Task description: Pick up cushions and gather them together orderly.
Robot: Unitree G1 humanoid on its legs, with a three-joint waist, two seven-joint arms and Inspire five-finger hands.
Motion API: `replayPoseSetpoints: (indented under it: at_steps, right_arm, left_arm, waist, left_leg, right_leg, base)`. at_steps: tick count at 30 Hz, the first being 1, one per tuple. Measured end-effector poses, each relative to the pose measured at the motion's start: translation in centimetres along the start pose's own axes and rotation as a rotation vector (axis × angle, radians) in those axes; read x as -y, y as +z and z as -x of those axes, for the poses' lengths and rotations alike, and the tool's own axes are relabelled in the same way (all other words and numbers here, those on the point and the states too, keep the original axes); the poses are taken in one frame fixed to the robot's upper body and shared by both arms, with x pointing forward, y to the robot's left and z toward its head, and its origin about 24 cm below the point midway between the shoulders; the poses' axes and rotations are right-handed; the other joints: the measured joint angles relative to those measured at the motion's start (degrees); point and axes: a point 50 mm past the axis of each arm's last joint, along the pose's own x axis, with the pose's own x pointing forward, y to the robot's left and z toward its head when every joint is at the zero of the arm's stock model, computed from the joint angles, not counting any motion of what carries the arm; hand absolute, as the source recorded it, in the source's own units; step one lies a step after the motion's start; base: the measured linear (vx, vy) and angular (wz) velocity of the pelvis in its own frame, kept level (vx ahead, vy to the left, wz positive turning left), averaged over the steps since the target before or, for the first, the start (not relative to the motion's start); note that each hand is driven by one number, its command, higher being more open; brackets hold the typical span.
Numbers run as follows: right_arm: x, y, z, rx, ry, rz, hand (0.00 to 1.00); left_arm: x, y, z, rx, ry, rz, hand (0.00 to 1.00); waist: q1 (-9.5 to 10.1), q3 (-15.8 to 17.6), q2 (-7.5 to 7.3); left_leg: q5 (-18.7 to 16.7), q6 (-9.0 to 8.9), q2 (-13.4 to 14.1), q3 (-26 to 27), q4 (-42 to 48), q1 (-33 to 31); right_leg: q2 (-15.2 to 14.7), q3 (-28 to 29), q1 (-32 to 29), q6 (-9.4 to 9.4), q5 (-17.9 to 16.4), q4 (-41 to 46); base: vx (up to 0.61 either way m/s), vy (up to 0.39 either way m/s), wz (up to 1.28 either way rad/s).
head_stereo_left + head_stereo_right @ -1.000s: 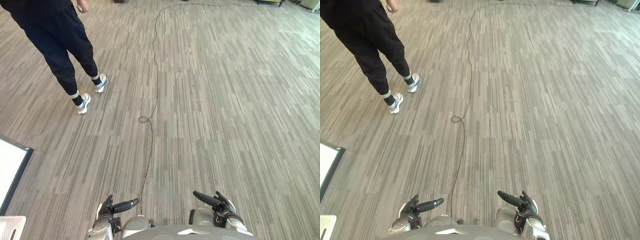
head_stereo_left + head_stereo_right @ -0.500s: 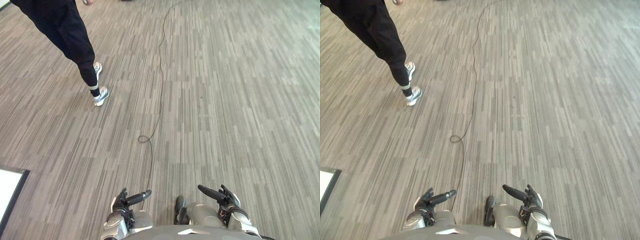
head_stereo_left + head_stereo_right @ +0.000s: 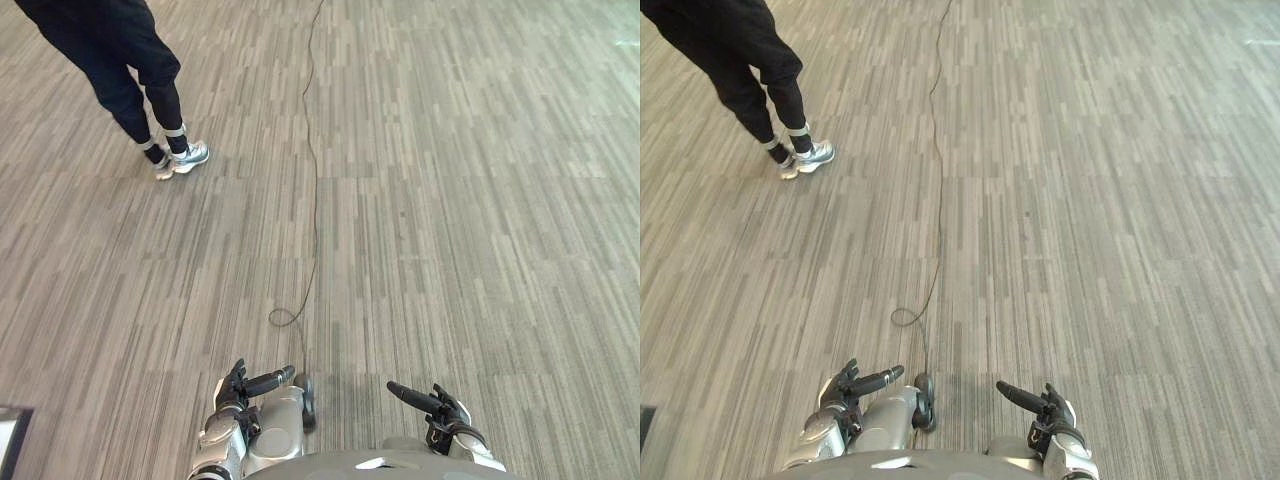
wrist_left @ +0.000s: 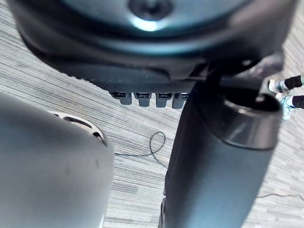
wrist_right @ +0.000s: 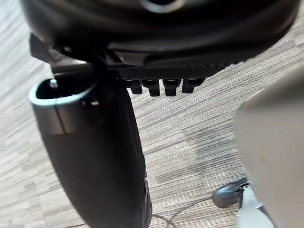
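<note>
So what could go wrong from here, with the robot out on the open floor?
1. A person stands ahead on the robot's left, shoes on the carpet. A step or turn that way could end in a bump.
2. The left hand and right hand are open and hold nothing, so no cushion is picked up yet. Searching close to the person may add to that risk.

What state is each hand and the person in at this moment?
left hand: open, fingers relaxed, holding nothing, low in front of the robot.
right hand: open, fingers relaxed, holding nothing, level with the left.
person: upright, both shoes down on the striped floor, ahead to the robot's left.
</note>
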Motion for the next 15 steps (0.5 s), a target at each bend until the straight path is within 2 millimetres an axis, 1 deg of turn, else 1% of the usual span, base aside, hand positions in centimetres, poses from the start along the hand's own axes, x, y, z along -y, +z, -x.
replayPoseSetpoints:
  at_steps: [1, 3, 4, 5, 6, 7, 8, 9, 10, 11, 12, 13, 14, 15]
  right_arm:
    - [0.0, 0.3, 0.0, 0.014, 0.006, 0.014, 1.00]
    - [-0.3, 0.8, 0.0, 0.041, 0.019, 0.029, 1.00]
    - [-0.3, 1.2, -0.1, 0.058, 0.025, 0.047, 1.00]
    - [-0.3, 1.6, -0.1, 0.080, 0.033, 0.059, 1.00]
    - [-0.3, 1.8, -0.1, 0.090, 0.034, 0.059, 1.00]
    - [-0.5, 2.2, -0.1, 0.101, 0.040, 0.058, 1.00]
    - [-0.6, 2.3, -0.2, 0.102, 0.042, 0.059, 1.00]
    - [-0.6, 2.1, -0.2, 0.096, 0.040, 0.059, 1.00]
    - [-0.2, 2.0, -0.2, 0.090, 0.031, 0.049, 1.00]
    - [0.1, 2.7, -0.3, 0.104, 0.028, 0.066, 1.00]
    - [0.3, 2.9, -0.3, 0.115, 0.023, 0.060, 1.00]
    - [0.4, 3.0, -0.3, 0.115, 0.021, 0.054, 1.00]
    - [0.5, 2.9, -0.2, 0.112, 0.018, 0.045, 1.00]
    - [0.5, 2.8, -0.2, 0.112, 0.019, 0.049, 1.00]
  left_arm:
    - [0.1, 0.0, 0.0, -0.004, -0.005, -0.009, 1.00]
    - [0.1, -0.5, 0.1, -0.016, -0.005, -0.014, 1.00]
    - [0.3, -0.6, 0.2, -0.019, -0.014, -0.017, 1.00]
    - [0.7, -0.8, 0.2, -0.028, -0.025, -0.015, 1.00]
    - [0.8, -0.8, 0.2, -0.029, -0.028, -0.016, 1.00]
    - [1.0, -0.9, 0.1, -0.035, -0.037, -0.036, 1.00]
    - [0.9, -1.1, 0.1, -0.048, -0.045, -0.050, 1.00]
    - [0.8, -1.2, 0.1, -0.050, -0.045, -0.052, 1.00]
    - [0.9, -1.7, 0.3, -0.070, -0.043, -0.045, 1.00]
    - [1.4, -2.0, 0.4, -0.081, -0.050, -0.035, 1.00]
    - [2.0, -2.3, 0.5, -0.084, -0.068, -0.044, 1.00]
    - [2.2, -2.4, 0.5, -0.086, -0.069, -0.036, 1.00]
    - [2.1, -2.4, 0.5, -0.086, -0.062, -0.010, 1.00]
    - [2.0, -2.4, 0.6, -0.084, -0.055, 0.011, 1.00]
  waist:
    - [-0.81, 0.05, 0.20]
    - [-2.03, 0.04, 0.46]
    - [-2.51, 0.03, 1.01]
    - [-2.89, -0.02, 2.04]
    - [-3.06, 0.06, 2.23]
    - [-3.54, 0.14, 2.31]
    - [-3.89, 0.13, 2.02]
    - [-3.94, -0.09, 1.64]
    - [-4.46, 0.02, 2.00]
    - [-4.22, -0.06, 4.29]
    - [-4.49, -0.04, 5.47]
    - [-4.56, -0.16, 5.85]
    - [-4.86, -0.13, 6.51]
    - [-4.96, 0.05, 6.89]
  left_leg:
    - [-0.69, -0.45, -0.02, 0.17, -2.24, 3.56]
    - [-0.56, -0.67, 0.57, 0.56, -5.77, 8.12]
    - [-0.49, -0.79, 1.71, 1.56, -8.05, 11.48]
    - [-0.45, -0.86, 3.58, 2.77, -10.20, 14.20]
    - [-0.42, -0.90, 4.04, 3.04, -10.75, 14.82]
    - [-0.35, -1.03, 4.86, 3.35, -12.26, 16.25]
    - [-0.33, -3.72, 4.66, 3.96, -13.88, 18.52]
    - [-0.33, -5.81, 4.31, 4.30, -14.31, 19.42]
    - [-0.57, -11.16, 4.57, 4.39, -15.03, 22.52]
    - [-0.16, -12.32, 6.34, 4.54, -14.60, 23.38]
    - [1.63, -15.60, 8.00, 3.99, -11.14, 23.04]
    - [2.26, -16.72, 9.30, 3.79, -7.39, 21.92]
    - [4.70, -18.22, 13.02, 1.86, 5.89, 17.78]
    - [7.69, -17.41, 15.42, -0.20, 15.17, 14.76]
  right_leg:
    - [-1.53, -3.30, -1.97, -2.16, -1.46, 2.77]
    - [-1.68, -7.00, -4.20, -4.31, -3.19, 1.73]
    - [-0.69, -9.99, -6.36, -4.84, -4.77, -2.20]
    - [1.68, -13.02, -9.70, -5.23, -5.05, -10.81]
    - [2.44, -13.69, -10.62, -5.18, -4.86, -14.23]
    - [4.07, -15.13, -12.65, -4.72, -2.16, -24.89]
    - [5.32, -15.84, -12.70, -4.80, 3.59, -36.71]
    - [5.46, -15.77, -12.45, -4.84, 6.20, -40.30]
    - [5.73, -15.28, -11.50, -11.27, 16.03, -40.15]
    - [7.01, -15.42, -11.94, -10.97, 14.32, -37.38]
    - [7.83, -15.58, -11.62, -11.31, 10.50, -35.16]
    - [8.26, -15.62, -11.04, -11.49, 9.12, -34.69]
    - [10.21, -15.50, -8.40, -11.19, 6.66, -35.48]
    - [12.02, -14.93, -5.80, -11.59, 6.07, -37.17]
  base:
    - [0.45, 0.097, -0.41]
    - [0.39, 0.039, -0.13]
    - [0.54, -0.014, -0.27]
    - [0.45, -0.017, -0.28]
    - [0.55, -0.073, -0.19]
    - [0.47, -0.145, -0.02]
    - [0.47, -0.145, 0.00]
    - [0.52, -0.214, 0.04]
    - [0.44, -0.171, -0.17]
    - [0.67, -0.289, -0.20]
    - [0.46, -0.225, -0.26]
    - [0.66, -0.368, -0.10]
    - [0.53, -0.304, -0.16]
    - [0.63, -0.334, -0.40]
